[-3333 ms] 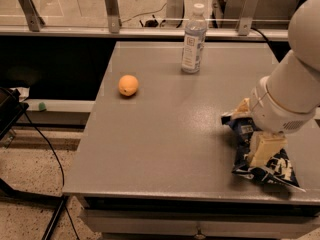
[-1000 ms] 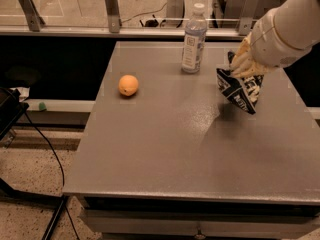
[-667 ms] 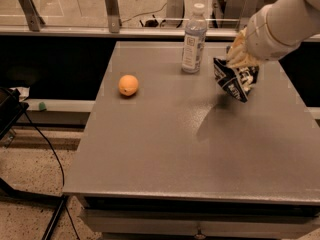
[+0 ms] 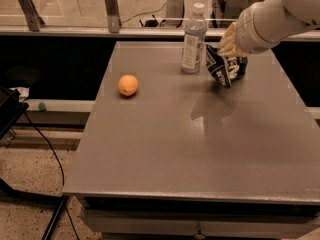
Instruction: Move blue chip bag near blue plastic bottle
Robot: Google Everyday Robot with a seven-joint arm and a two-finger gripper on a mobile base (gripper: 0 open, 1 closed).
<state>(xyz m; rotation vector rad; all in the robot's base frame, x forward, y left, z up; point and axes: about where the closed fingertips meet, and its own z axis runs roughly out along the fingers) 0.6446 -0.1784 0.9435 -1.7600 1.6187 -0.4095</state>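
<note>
The blue chip bag (image 4: 223, 68) is a crinkled navy foil bag with white lettering. It hangs from my gripper (image 4: 227, 44), which is shut on its top, just above the table at the back right. The blue plastic bottle (image 4: 193, 40), clear with a white cap and a pale label, stands upright at the back of the table. The bag is just to the right of the bottle, a small gap apart. My white arm comes in from the upper right.
An orange (image 4: 128, 85) lies on the left part of the grey table (image 4: 200, 144). A glass rail with metal posts (image 4: 111, 6) runs behind the table. A black cable (image 4: 47, 149) lies on the floor at the left.
My gripper has carried the chip bag from the front right of the table up and back left, until it hangs beside the bottle. The bottle and orange have not moved.
</note>
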